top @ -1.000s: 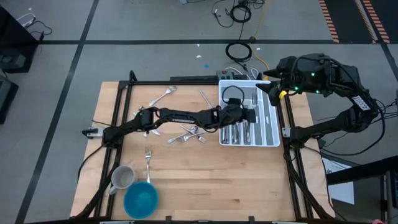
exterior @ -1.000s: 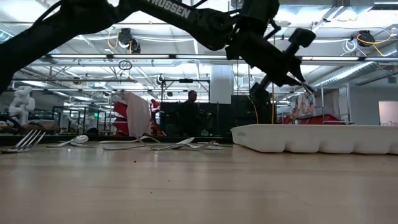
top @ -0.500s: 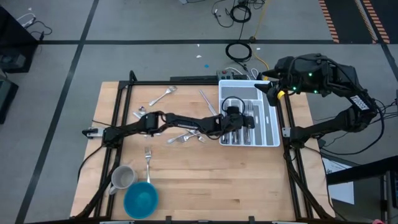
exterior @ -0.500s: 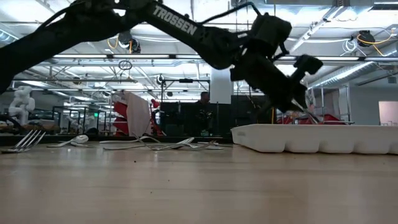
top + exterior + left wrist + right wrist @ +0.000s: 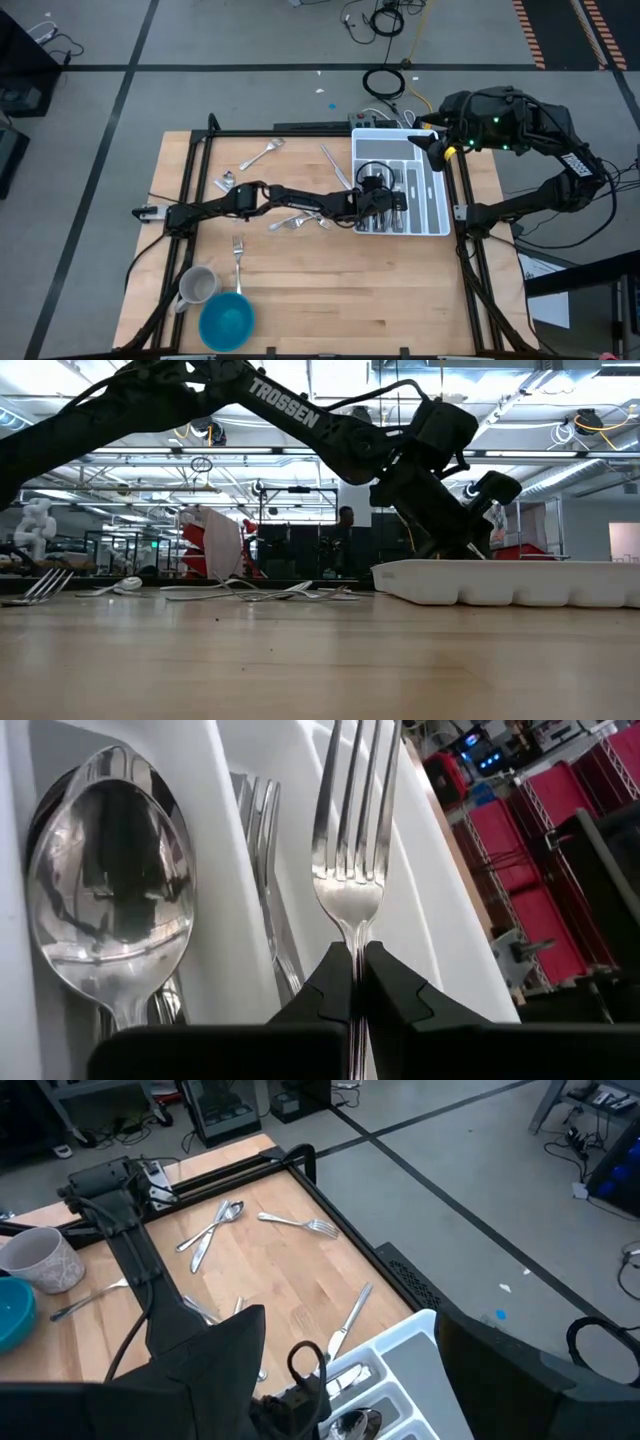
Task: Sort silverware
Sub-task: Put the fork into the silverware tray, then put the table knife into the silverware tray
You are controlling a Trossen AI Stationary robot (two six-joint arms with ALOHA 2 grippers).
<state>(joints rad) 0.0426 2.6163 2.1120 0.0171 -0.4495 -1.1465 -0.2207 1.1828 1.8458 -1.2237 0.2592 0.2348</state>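
Note:
My left gripper (image 5: 388, 197) reaches from the table's left over the white organiser tray (image 5: 437, 218) and is shut on a silver fork (image 5: 350, 860). In the low view that gripper (image 5: 468, 546) dips just behind the tray's rim (image 5: 510, 582). The tray's compartments hold a spoon (image 5: 110, 890) and other forks (image 5: 262, 840). More silverware (image 5: 300, 218) lies loose on the wood table. My right gripper (image 5: 436, 146) hangs open, high above the tray's far right corner. My left gripper pinches the fork's neck (image 5: 352, 945), just behind the head, between its two fingers. The fingers slant downward from the table's left and lie along the fork. The tines point ahead over a tray compartment. Whether the fork touches the tray, I cannot tell.
Loose pieces lie on the table: a fork (image 5: 238, 250), a spoon and fork (image 5: 262, 155), a knife (image 5: 332, 160). A grey mug (image 5: 197, 285) and a blue bowl (image 5: 226, 320) stand near the front left. A black frame rims the table.
My left gripper has sunk toward the tray with the fork, tipping its fingers further down. It has stayed shut on the fork, which has come from well above the tray's rim down to rim level.

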